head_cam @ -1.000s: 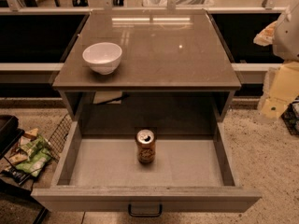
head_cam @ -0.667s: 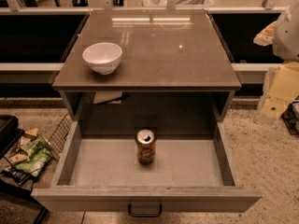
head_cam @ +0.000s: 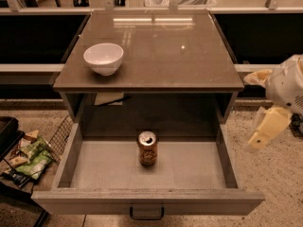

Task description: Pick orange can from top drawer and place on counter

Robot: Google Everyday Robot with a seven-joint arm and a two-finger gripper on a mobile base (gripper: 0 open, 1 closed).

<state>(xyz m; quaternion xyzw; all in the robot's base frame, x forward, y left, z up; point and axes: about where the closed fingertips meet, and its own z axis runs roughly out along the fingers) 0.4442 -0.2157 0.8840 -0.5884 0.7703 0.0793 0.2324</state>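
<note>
The orange can [head_cam: 147, 148] stands upright in the middle of the open top drawer [head_cam: 194, 171], silver top up. The drawer is pulled fully out, with its dark handle [head_cam: 147, 214] at the front. The counter [head_cam: 161, 51] is the glossy brown slab above it. My gripper [head_cam: 266, 126], white with pale yellow parts, hangs at the right edge of the view, outside the drawer's right wall and well apart from the can. It holds nothing that I can see.
A white bowl [head_cam: 103, 58] sits on the counter's left front part. A wire basket with snack bags [head_cam: 28, 157] stands on the floor to the left of the drawer. A long pale ledge with dark panels [head_cam: 28, 68] runs behind the cabinet.
My arm and gripper have moved down and slightly left along the right edge of the view. The can, drawer and bowl have not moved.
</note>
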